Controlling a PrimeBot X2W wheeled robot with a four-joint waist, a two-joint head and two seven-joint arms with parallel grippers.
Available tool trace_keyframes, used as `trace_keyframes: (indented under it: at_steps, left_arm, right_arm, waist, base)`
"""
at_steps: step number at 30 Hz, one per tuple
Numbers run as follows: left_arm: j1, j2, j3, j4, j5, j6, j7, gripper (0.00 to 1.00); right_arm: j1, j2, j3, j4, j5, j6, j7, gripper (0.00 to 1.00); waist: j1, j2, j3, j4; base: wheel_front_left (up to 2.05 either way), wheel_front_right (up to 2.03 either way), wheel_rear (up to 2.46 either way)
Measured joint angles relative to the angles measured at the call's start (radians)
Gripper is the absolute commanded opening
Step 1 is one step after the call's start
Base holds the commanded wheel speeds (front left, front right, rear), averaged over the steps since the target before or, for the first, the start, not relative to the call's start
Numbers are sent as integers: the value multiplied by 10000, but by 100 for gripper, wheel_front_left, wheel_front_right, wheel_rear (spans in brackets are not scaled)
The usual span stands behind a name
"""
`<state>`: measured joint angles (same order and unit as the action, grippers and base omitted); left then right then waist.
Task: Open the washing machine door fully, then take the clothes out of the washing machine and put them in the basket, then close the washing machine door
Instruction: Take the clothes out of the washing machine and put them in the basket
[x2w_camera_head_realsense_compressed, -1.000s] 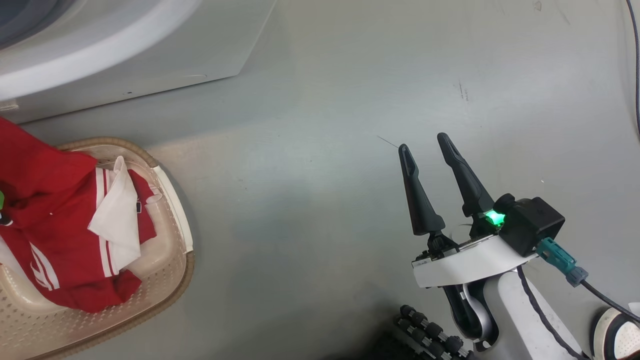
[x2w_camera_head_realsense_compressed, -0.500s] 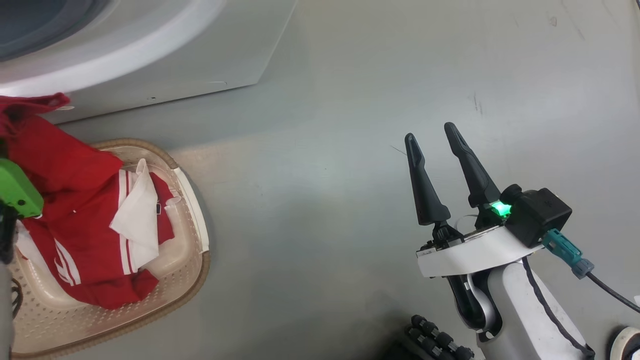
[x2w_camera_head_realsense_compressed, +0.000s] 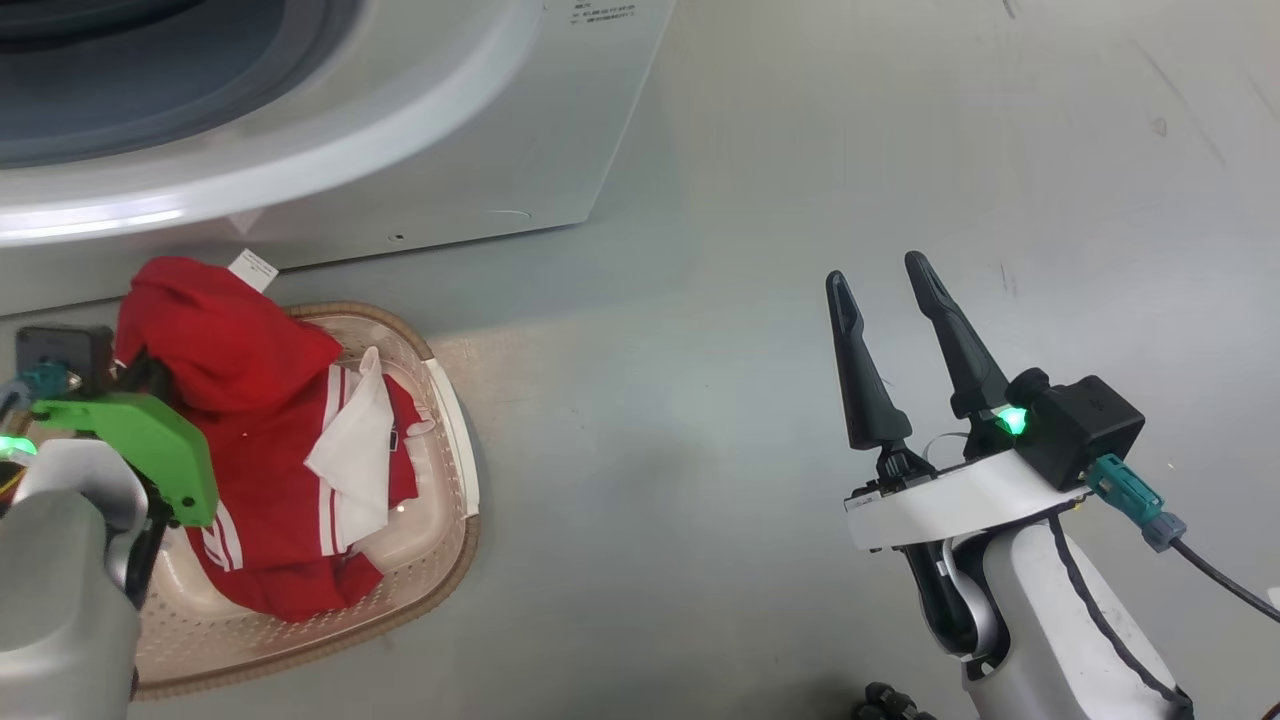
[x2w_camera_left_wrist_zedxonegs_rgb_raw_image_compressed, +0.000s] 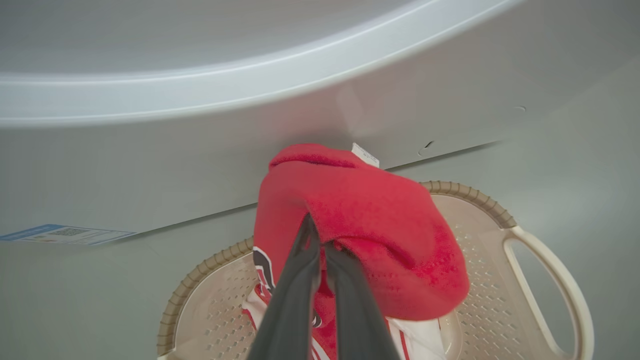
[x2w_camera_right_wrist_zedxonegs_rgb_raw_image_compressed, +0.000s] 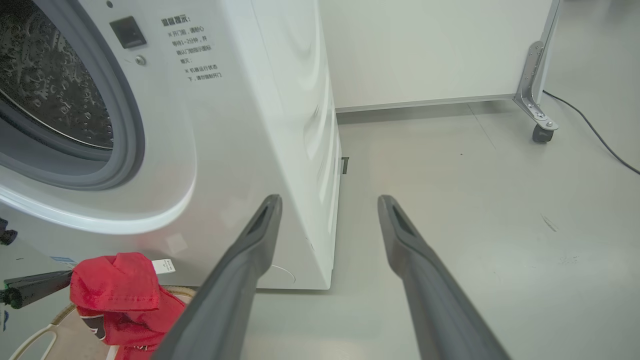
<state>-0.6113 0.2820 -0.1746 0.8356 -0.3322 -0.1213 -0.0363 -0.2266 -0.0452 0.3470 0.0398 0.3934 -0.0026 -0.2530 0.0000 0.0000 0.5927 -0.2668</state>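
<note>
found the left jaws pressed together on a fold of the clothes (x2w_camera_left_wrist_zedxonegs_rgb_raw_image_compressed: 370, 230), with red cloth draped over their tips. saw that bunch held up above the far end of the basket (x2w_camera_left_wrist_zedxonegs_rgb_raw_image_compressed: 470, 192), close in front of the washing machine (x2w_camera_head_realsense_compressed: 480, 150); could not tell whether cloth and machine touched. noted a small white tag (x2w_camera_head_realsense_compressed: 252, 268) sticking out at the top of the bunch. saw the rest of the red cloth, with white stripes and a white patch turned up, hanging down into the basket and lying on its perforated bottom. placed the basket on the grey floor (x2w_camera_head_realsense_compressed: 700, 420), just beside the machine's lower front edge. spotted a blue label (x2w_camera_left_wrist_zedxonegs_rgb_raw_image_compressed: 65, 234) low on the machine's front, and a green cover (x2w_camera_head_realsense_compressed: 150, 450) on the left wrist above the basket's near side.

found the right jaws spread wide and holding nothing, poised over bare floor well apart from the basket, pointing toward the machine's front corner. made out in the right wrist view the machine's uncovered mouth, with grey gasket (x2w_camera_right_wrist_zedxonegs_rgb_raw_image_compressed: 125, 125) and steel drum (x2w_camera_right_wrist_zedxonegs_rgb_raw_image_compressed: 45, 85). saw beyond it a white panel on a caster (x2w_camera_right_wrist_zedxonegs_rgb_raw_image_compressed: 539, 134) and a black cable (x2w_camera_right_wrist_zedxonegs_rgb_raw_image_compressed: 595, 130) on the floor.
</note>
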Motion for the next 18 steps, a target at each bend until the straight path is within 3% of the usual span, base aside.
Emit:
trace_keyframes:
  at_steps: [9, 18]
  left_arm:
    - [852, -217, -1058, 171, -50, -2, 6, 0]
    - [1337, -299, -1787, 619, -157, -2, 176, 0]
  right_arm:
    - [91, -6, 42, 59, -15, 15, 0, 100]
    - [114, -6, 33, 61, -105, 115, 0, 100]
  waist:
    - [0, 0, -456, 375]
    - [0, 0, -425, 296]
  base:
    - [0, 0, 0]
    - [0, 0, 0]
